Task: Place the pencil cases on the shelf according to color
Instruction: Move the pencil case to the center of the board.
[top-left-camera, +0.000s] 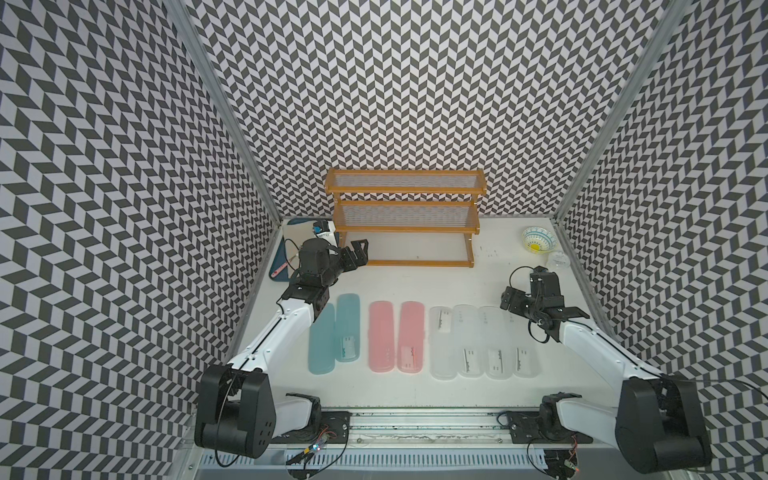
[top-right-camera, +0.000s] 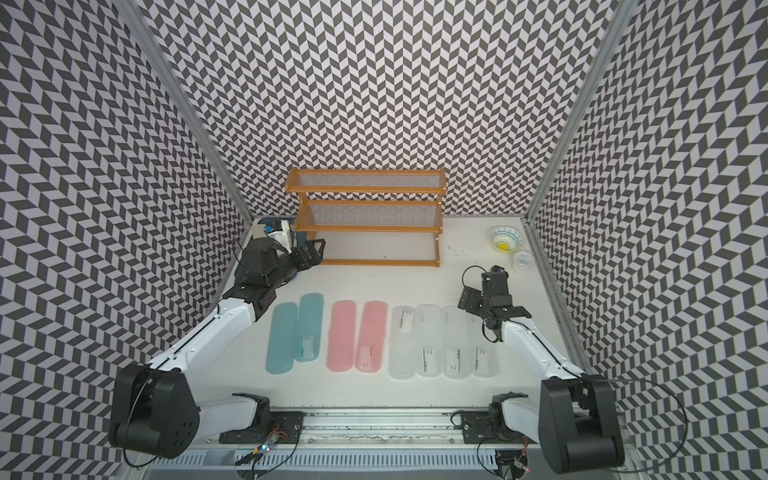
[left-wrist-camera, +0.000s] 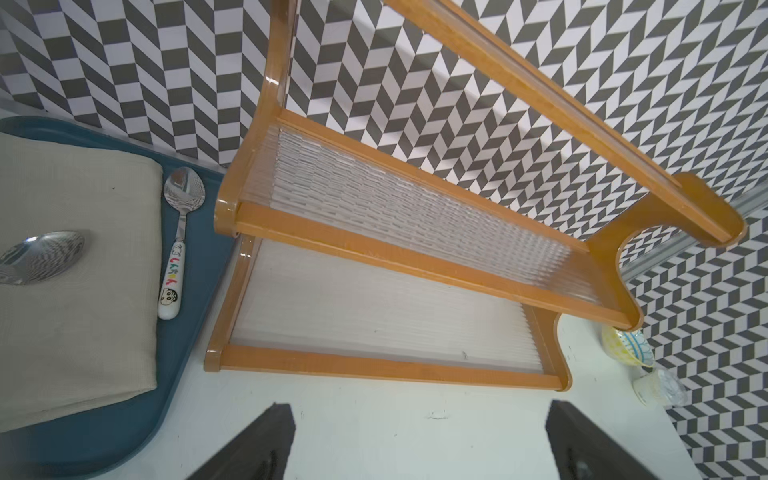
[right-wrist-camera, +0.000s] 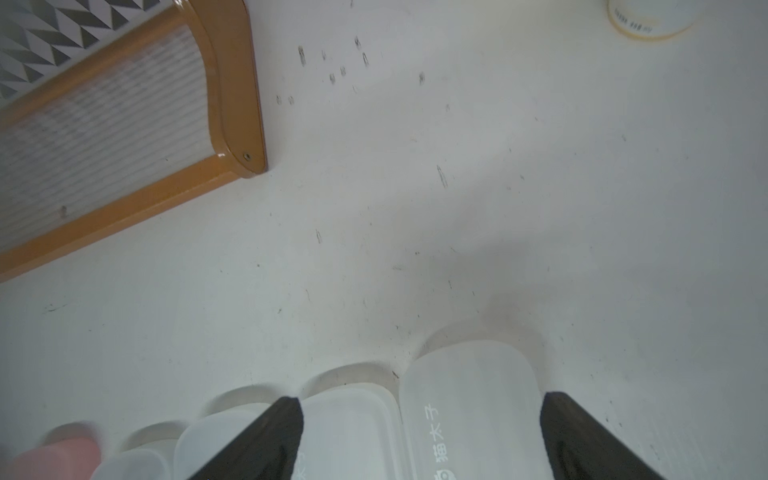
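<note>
The right gripper (right-wrist-camera: 422, 409) hangs low over the far end of the outermost white case (right-wrist-camera: 469, 395). Its fingers (right-wrist-camera: 270, 444) are spread wide. One stands just outside that case's free flank and the other over the neighbouring white case (right-wrist-camera: 353, 424); nothing is clamped. The left gripper (left-wrist-camera: 419, 409), fingers likewise apart and empty, faces the lowest tier of the shelf (top-left-camera: 419, 262).

All eight pencil cases lie flat on the desk (top-left-camera: 415, 291) in one row across its near half, long axes running near to far. Two teal cases (top-left-camera: 322, 338) lie towards the left edge, two pink cases (top-left-camera: 381, 336) at mid-row, and four white cases (top-left-camera: 467, 332) towards the right edge. None is on the shelf yet.

The cases look like thin, hollow, translucent plastic. They are probably light, stiff along their length, smooth enough to slip, and liable to flex or spring open under a hard pinch. They sit low and flank to flank, leaving a finger little room between neighbours. The likeliest hold is across the narrow width at the rounded far end, where the outermost case projects slightly past the next, with modest force.

The desk is white, flat and scuffed with small dark marks. The shelf stands at the middle of the far edge, its three tiers bare. A blue tray (left-wrist-camera: 104, 436) with a folded cloth (left-wrist-camera: 75, 291) and two spoons (left-wrist-camera: 178, 232) fills the far left corner. A patterned bowl (top-left-camera: 530, 237) and a small cup (top-left-camera: 557, 261) sit near the far right corner. Herringbone walls (top-left-camera: 395, 83) close three sides, and open desk separates the row from the shelf.
</note>
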